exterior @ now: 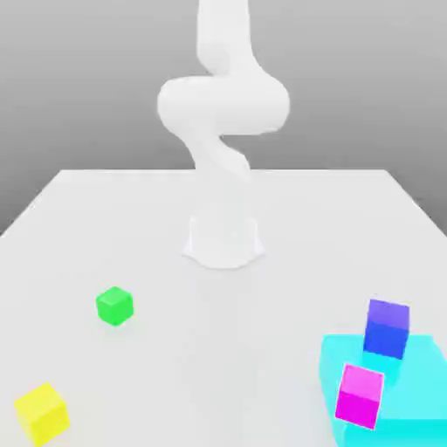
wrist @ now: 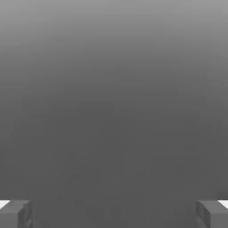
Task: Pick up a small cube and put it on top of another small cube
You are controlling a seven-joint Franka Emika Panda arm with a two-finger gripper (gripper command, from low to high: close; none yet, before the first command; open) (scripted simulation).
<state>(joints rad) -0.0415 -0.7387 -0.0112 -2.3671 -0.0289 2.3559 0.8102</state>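
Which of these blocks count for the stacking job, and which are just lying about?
Job:
- green cube, alone on the table, to be picked up
- end effector, open, holding nothing

Lying about or possible base, can't tell which:
- yellow cube
- blue-purple cube and magenta cube, both on the cyan block

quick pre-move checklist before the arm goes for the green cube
1. Gripper open, nothing between its fingertips: ok.
2. Small bright green cube resting alone on the white table, with free space around it: ok.
3. Possible stacking target, the small yellow cube, unobstructed on top: ok.
4. Blue cube and magenta cube on the cyan block, away from the green cube: ok.
5. Gripper lined up over the green cube: not ok, hand view shows no cube between the fingers.
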